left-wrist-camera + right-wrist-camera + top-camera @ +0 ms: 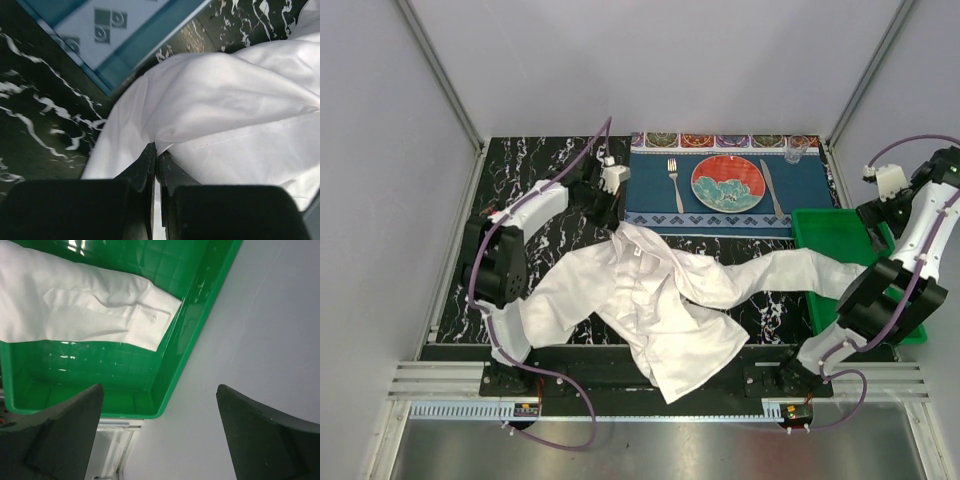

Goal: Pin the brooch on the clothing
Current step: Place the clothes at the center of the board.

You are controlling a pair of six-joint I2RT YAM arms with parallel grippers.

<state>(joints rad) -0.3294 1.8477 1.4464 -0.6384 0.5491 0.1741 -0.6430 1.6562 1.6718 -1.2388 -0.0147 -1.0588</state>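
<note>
The clothing (650,290), a white long-sleeved shirt, lies spread across the dark marble table, one sleeve reaching right into a green tray (820,225). My left gripper (613,215) sits at the shirt's upper edge near the collar. In the left wrist view its jaws (156,150) are pressed together, with the white fabric (225,100) puckering into the tips. My right gripper (878,238) hovers over the tray. Its fingers stand wide apart (159,387) with nothing between them, and the sleeve cuff (100,310) lies in the tray (190,330) below. The brooch is just visible beside my left arm, at the left of the table.
A blue placemat (650,200) at the back holds a red-and-teal plate (728,183), a fork (675,185), a knife (772,190) and a glass (795,150). Its patterned edge (115,30) shows just beyond the shirt in the left wrist view. Grey walls enclose the table.
</note>
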